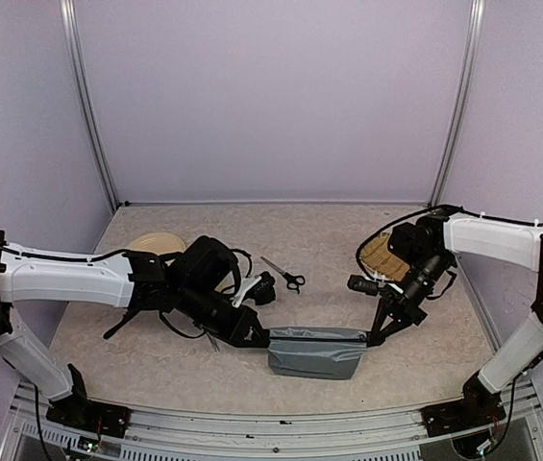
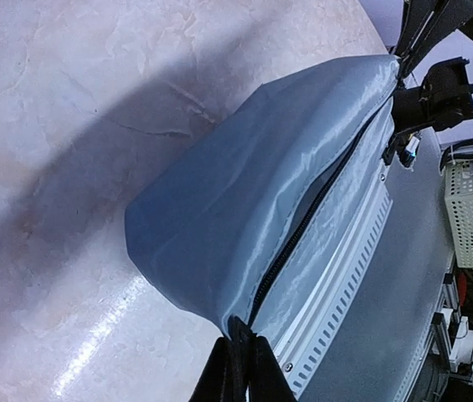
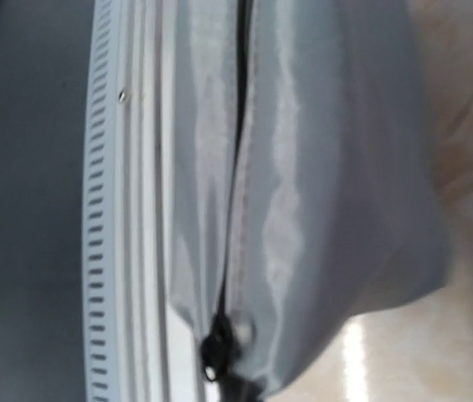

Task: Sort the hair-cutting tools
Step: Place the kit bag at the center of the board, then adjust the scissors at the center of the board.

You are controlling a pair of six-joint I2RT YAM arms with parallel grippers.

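**Sorting of hair-cutting tools: the pouch being readied.** The grey pouch (image 1: 317, 353) was held up above the near middle of the table (image 1: 348, 230), stretched between the two arms.

- **Left pincer** (image 2: 240, 373): clenched, its jaws pressed together on the pouch's left end, where the zip stops.
- **Right pincer** (image 1: 377, 336): clenched likewise on the right end, with the zip slider (image 3: 213, 350) just beside its tips. Whether it gripped the slider or only the cloth could not be told.
- **Zip:** a dark slit showed along part of its length.
- **Scissors** (image 1: 285, 277): one pair lay loose on the table, farther off than the pouch and between the arms, touched by neither pincer.

**Judged stage:** early, with the scissors not yet put away.

**Next move, as judged:** both pincers should open and let go of the pouch. The mouth must gape wide enough to take a tool.
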